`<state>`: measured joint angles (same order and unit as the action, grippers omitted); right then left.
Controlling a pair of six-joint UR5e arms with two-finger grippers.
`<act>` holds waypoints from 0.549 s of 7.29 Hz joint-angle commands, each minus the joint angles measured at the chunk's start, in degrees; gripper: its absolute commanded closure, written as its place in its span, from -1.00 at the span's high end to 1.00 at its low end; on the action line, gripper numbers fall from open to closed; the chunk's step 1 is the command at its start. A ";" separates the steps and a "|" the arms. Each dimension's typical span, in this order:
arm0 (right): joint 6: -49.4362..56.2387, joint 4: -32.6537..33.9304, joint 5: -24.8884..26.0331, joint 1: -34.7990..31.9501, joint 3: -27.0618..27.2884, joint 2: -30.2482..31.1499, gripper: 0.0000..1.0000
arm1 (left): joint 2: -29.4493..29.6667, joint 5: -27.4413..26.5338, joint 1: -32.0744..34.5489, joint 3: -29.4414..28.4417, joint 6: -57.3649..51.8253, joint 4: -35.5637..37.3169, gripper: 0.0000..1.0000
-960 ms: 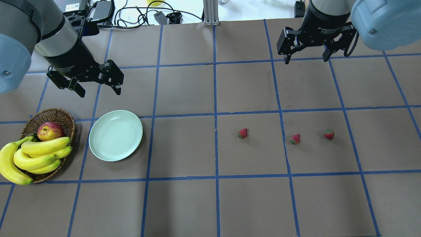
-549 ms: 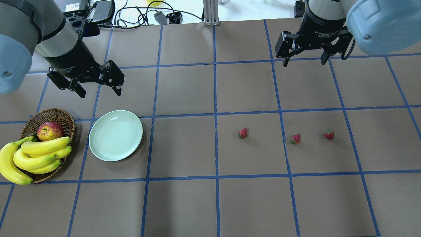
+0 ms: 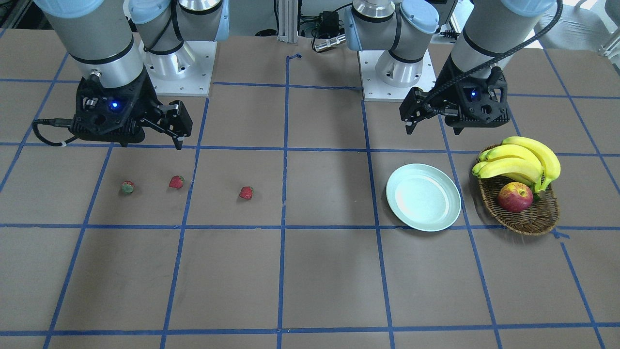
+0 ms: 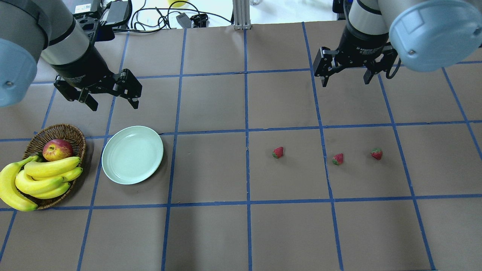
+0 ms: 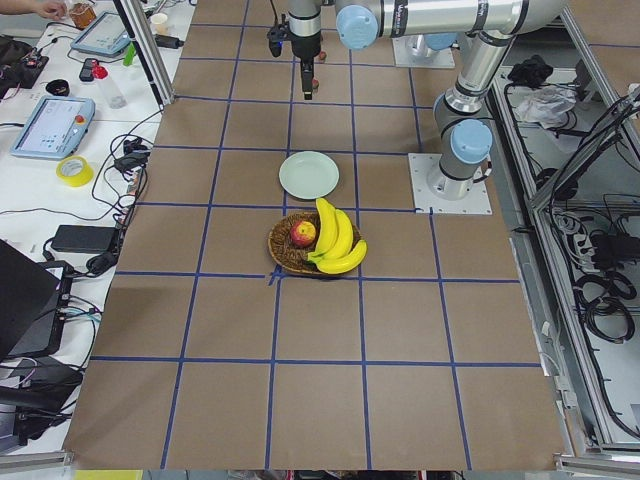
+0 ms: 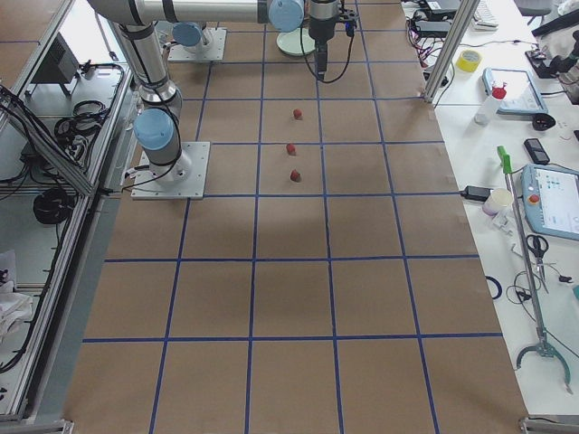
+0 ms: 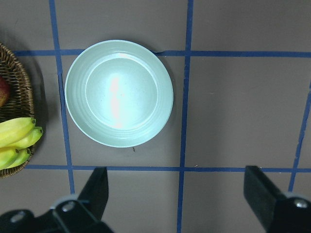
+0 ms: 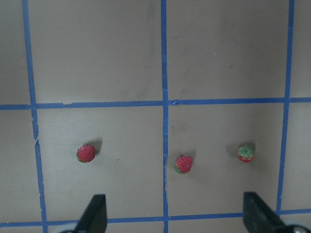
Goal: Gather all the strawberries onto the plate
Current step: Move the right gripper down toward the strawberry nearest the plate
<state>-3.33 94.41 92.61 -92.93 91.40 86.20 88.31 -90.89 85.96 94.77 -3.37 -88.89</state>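
A near strawberry [image 6: 295, 175], a middle strawberry [image 6: 290, 148] and a far strawberry [image 6: 297, 114] are laid in a row on the surface [image 6: 380, 226]. Beyond them the right gripper [image 6: 319, 70] is held, fingers down, partly covering the plate [image 6: 291, 43].

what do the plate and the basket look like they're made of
The plate looks like a smooth, glossy material in pale mint green; a bright glare streak and faint concentric rings show in the left wrist view. It could be plastic or glazed ceramic, I can't tell which. The basket looks like brown woven wicker or rattan: interlaced strands show along its wall, with a matte finish.
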 commanded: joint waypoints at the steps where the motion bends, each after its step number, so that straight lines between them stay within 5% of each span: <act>1: 0.16 1.64 0.12 -1.72 7.52 -0.24 1.00 | 0.02 -0.16 0.00 0.24 -1.37 0.12 1.00; 4: -0.36 19.27 -2.59 -2.95 20.27 -0.68 1.00 | -0.07 0.10 0.00 0.16 -1.47 0.12 1.00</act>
<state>-3.37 106.94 91.86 -95.12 106.48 85.82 88.28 -90.77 85.96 94.96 -4.79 -88.77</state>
